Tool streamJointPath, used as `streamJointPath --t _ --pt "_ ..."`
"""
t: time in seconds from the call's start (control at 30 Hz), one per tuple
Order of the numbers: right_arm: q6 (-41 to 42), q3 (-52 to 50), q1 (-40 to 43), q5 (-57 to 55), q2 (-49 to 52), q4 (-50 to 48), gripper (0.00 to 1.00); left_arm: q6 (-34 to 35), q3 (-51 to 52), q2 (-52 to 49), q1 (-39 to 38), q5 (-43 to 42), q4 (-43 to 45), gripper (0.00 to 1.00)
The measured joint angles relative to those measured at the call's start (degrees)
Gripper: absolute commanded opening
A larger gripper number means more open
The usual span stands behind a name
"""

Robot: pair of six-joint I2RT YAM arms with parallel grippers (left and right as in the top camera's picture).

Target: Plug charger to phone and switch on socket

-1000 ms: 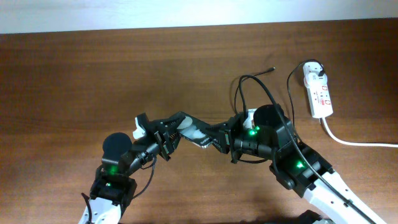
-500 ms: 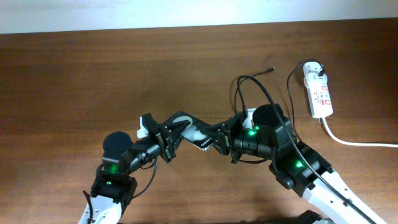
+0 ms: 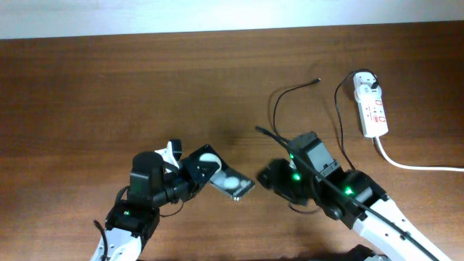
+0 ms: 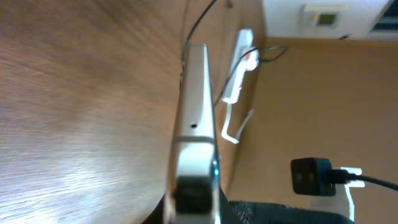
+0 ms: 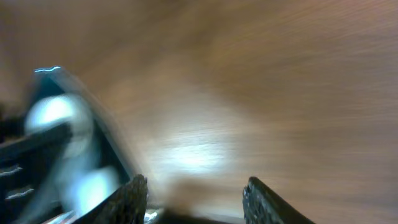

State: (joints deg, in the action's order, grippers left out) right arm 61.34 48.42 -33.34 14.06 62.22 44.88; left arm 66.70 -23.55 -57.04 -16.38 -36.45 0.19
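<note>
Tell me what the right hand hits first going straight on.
Probably the phone in the left hand: overhead, the right hand points at its near end. Its wrist view puts the phone left of centre, so it might miss and meet the table.

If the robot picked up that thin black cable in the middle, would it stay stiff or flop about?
Probably floppy: the charger cable lies in loose curves on the table, not in a straight line. It is likely light too, being far thinner than the thick white cord. Its free tip would probably dangle and swing when lifted.
</note>
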Motion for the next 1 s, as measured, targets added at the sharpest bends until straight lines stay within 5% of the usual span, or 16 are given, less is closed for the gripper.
streamJointPath --t 0.13,0.17,0.3,0.37,0.47,0.8,1.0 --pt "-3.15 0.63 0.0 -13.7 -6.75 16.41 0.6 -11.45 -8.0 -7.15 -0.07 -0.2 -8.22 0.0" --pt "-3.32 1.11 0.0 -15.87 -9.6 19.08 0.69 -13.4 -11.37 -10.54 -0.07 -0.48 -8.98 0.0" --pt "-3.45 2.01 0.0 -15.43 -17.97 16.76 0.7 -18.93 -21.86 -22.1 -0.13 -3.98 -8.13 0.0" --pt "-3.3 2.27 0.0 -13.77 -18.49 15.93 0.99 -19.89 -23.56 -23.5 -0.17 -6.27 -4.24 0.0" --pt "-3.52 2.27 0.0 -13.53 -17.49 15.23 0.99 -22.21 -24.72 -23.5 -0.17 -12.13 -0.11 0.0" --pt "-3.54 4.79 0.0 -24.79 -2.1 13.7 0.99 -32.35 -25.09 -23.52 -0.22 -16.17 -16.04 0.0" --pt "-6.05 26.36 6.62 -29.73 21.27 10.84 1.0 -34.4 -25.09 -23.52 -0.22 -14.51 -16.7 0.0"
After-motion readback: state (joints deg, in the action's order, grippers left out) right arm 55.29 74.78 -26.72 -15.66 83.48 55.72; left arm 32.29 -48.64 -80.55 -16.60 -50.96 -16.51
